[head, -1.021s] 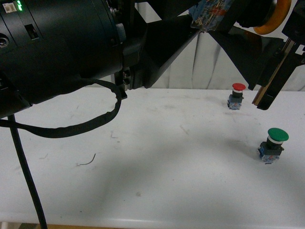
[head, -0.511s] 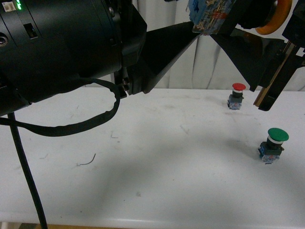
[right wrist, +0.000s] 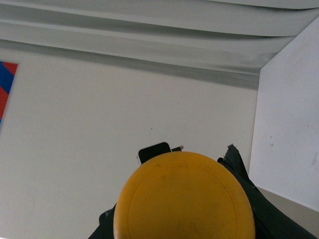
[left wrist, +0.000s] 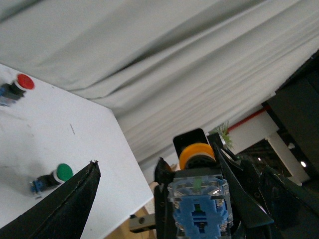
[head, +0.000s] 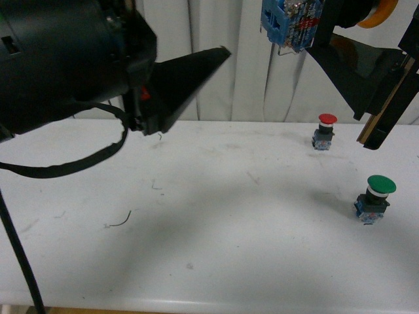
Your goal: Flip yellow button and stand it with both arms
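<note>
High above the table, the yellow button lies sideways in the air, its blue contact block (head: 290, 23) pointing left and its yellow cap (head: 381, 13) at the frame's top right. My right gripper (head: 330, 26) is shut on its neck. In the right wrist view the cap (right wrist: 184, 199) fills the lower part between the dark fingers (right wrist: 240, 167). My left gripper is open, and its black wedge-shaped finger (head: 190, 70) ends well to the left of the block, apart from it. The left wrist view faces the block (left wrist: 199, 209) end-on, with a left finger (left wrist: 65, 209) on either side of it.
A red-capped button (head: 325, 131) and a larger green-capped button (head: 374, 198) stand upright on the white table (head: 209, 222) at the right. A black cable (head: 78, 163) loops under the left arm. A pale curtain (head: 262, 85) hangs behind.
My left gripper has drawn back to the left, away from the blue block it was touching. The right gripper still holds the button.
</note>
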Robot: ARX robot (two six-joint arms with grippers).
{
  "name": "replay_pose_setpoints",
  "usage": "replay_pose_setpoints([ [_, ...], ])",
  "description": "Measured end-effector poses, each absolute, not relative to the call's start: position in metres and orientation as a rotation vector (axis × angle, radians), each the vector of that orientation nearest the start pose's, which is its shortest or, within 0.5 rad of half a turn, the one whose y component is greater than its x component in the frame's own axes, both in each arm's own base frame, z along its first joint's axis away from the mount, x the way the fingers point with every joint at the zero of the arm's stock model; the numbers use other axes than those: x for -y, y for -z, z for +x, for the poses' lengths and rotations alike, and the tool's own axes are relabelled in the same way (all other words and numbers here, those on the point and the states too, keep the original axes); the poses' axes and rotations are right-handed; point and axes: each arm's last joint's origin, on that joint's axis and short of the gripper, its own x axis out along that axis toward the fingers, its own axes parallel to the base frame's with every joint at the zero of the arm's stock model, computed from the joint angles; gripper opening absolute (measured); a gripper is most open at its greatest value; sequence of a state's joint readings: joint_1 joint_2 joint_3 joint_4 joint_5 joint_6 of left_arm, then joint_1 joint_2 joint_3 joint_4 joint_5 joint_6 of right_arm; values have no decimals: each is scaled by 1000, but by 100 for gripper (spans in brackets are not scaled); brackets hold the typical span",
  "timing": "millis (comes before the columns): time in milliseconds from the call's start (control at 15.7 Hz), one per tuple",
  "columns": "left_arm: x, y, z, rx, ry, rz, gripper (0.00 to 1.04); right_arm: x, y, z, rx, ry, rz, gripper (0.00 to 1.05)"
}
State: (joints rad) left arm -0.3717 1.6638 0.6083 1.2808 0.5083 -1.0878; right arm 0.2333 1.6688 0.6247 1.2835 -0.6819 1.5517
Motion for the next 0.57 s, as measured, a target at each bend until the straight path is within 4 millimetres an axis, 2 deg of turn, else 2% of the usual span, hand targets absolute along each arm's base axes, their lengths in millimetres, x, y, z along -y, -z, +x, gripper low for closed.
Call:
replay_pose_setpoints([
  [255,82,-197,296,-301,764,-935,98,-80,-206,299,-484,-870,1376,36],
  [319,58,-208,288,-280,698,-868,98,-74,-206,300,-468,-851,1379,36],
  [383,40,-226,263,-249,603,-720,98,-72,-203,302,-465,-841,1371,36],
  [574,31,-252,208,-212,513,-314,98,-68,-200,303,-462,-833,1353,36],
])
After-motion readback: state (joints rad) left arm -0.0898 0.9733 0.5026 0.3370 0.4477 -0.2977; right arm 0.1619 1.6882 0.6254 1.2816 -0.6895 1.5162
